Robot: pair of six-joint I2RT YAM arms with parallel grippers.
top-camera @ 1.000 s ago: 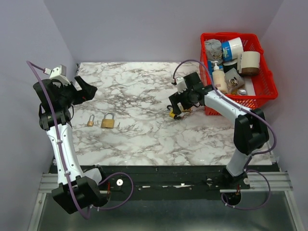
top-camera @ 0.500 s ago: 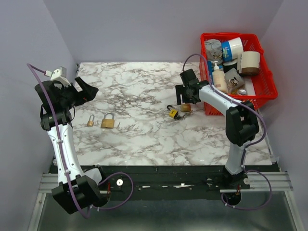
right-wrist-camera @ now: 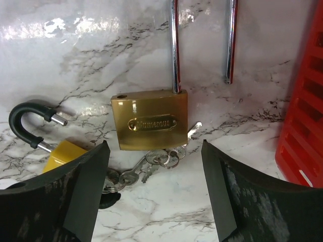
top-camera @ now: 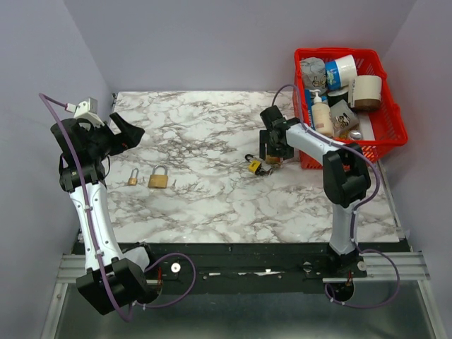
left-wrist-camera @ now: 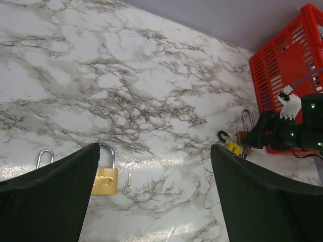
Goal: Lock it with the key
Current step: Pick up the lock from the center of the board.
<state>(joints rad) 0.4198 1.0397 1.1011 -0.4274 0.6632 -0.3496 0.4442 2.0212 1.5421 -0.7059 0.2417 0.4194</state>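
I'm hovering the right gripper [top-camera: 272,150], jaws spread, over the lock [right-wrist-camera: 149,123] to reach its keys [right-wrist-camera: 161,158]; left gripper [top-camera: 126,133] parked, jaws spread too.

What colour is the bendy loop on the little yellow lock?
The loop is black; the right wrist view shows it best.

Top external: looked down from above near edge, whole bench [top-camera: 212,205]. Left wrist: from left edge, faced right edge, distant. Right wrist: close over long-shackle padlock [right-wrist-camera: 149,119], shared by all.
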